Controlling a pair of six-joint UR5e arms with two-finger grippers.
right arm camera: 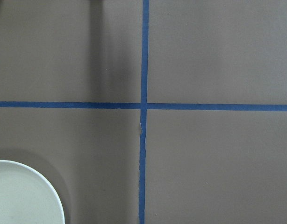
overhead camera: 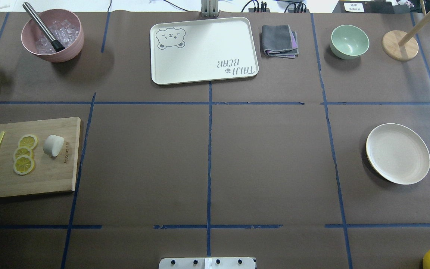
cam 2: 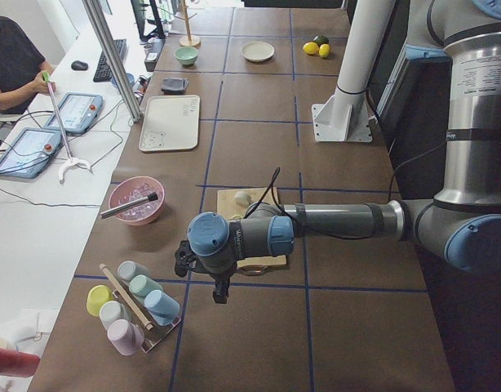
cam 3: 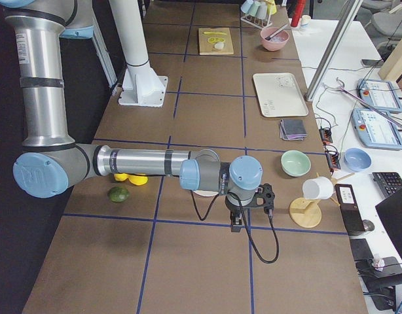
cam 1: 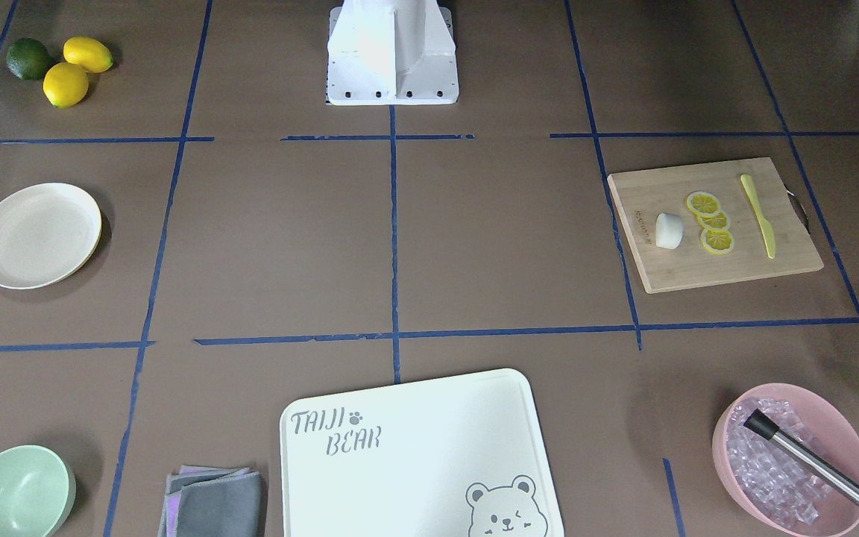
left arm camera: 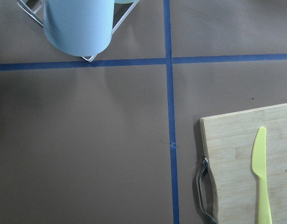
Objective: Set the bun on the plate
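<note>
Hanging over the brown desk (overhead camera: 267, 168), the left gripper (cam 2: 221, 287) is near the handle end of the bamboo board (overhead camera: 50, 175). I cannot tell if it is open or closed, and the same holds for the right gripper (cam 3: 236, 226) beside the plate (overhead camera: 398, 153). The bun (overhead camera: 53, 145), a smooth white lump, lies on this board beside the lemon slices (overhead camera: 24, 153), well apart from the matte cream plate. Each arm seems placed for its own side.

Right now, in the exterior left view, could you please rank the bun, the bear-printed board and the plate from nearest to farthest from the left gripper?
From the left gripper:
1. bun, on the wooden board close by.
2. bear-printed board, mid-table on the operators' side.
3. plate, at the table's far end.
</note>
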